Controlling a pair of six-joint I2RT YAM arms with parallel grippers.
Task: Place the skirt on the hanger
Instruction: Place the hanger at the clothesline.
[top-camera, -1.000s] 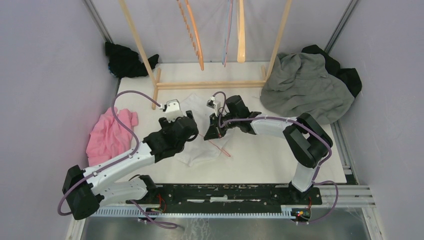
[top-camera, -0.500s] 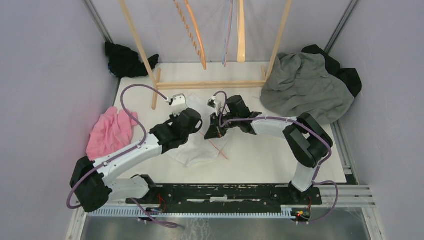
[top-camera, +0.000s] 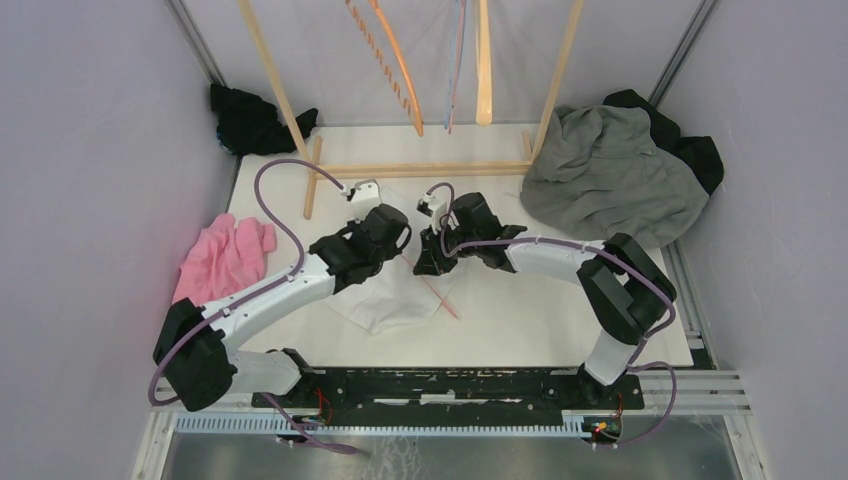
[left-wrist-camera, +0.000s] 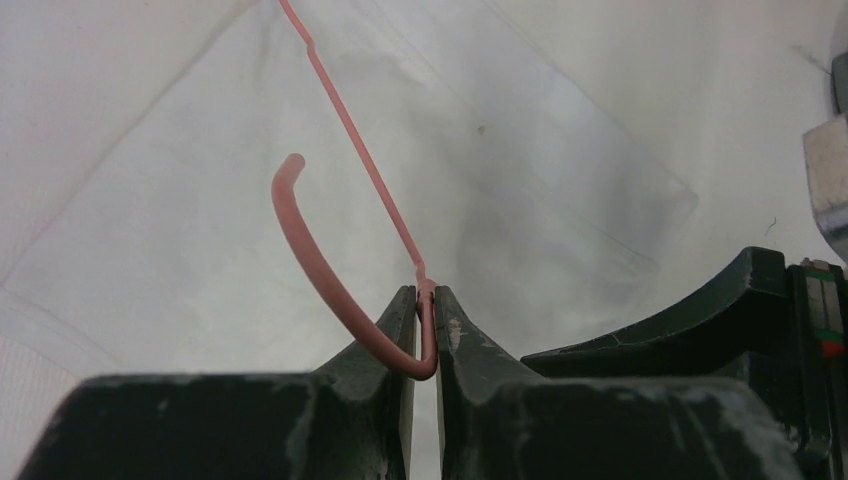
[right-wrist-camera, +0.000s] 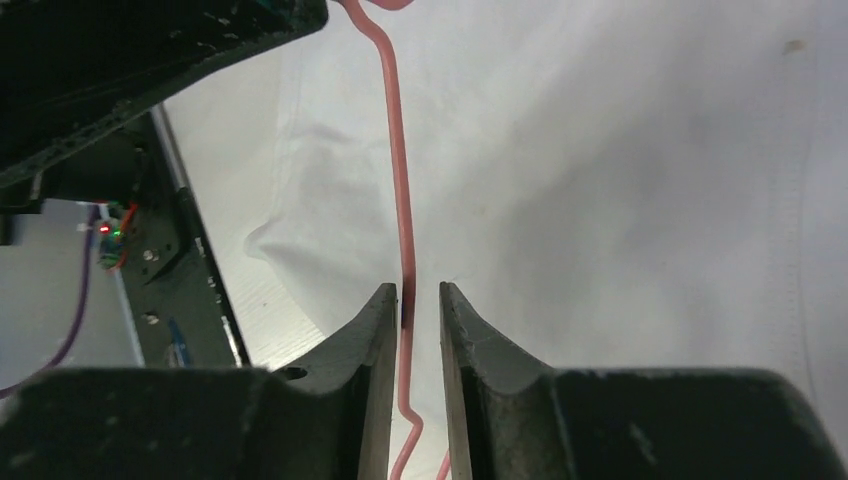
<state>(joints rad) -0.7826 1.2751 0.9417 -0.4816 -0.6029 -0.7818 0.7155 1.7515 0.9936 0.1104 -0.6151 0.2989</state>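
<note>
Table (top-camera: 560, 310) white, walls (top-camera: 90, 150) lilac; left gripper (left-wrist-camera: 425, 300) pinches hanger (left-wrist-camera: 352, 130), right gripper (right-wrist-camera: 417, 295) slightly spread.

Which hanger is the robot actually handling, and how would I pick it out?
From the wooden rack at the back of the table, come forward to the white skirt spread in the middle. Above it, between the left gripper and right gripper, slants a thin pink hanger. The other hangers all dangle from the rack; only this one is held by the left gripper.

Pink cloth (top-camera: 222, 262) is lying crumpled at left, black garment (top-camera: 252, 122) is sitting in the back-left corner, grey garment (top-camera: 610, 175) is sprawling beside the wooden rack (top-camera: 420, 170).
</note>
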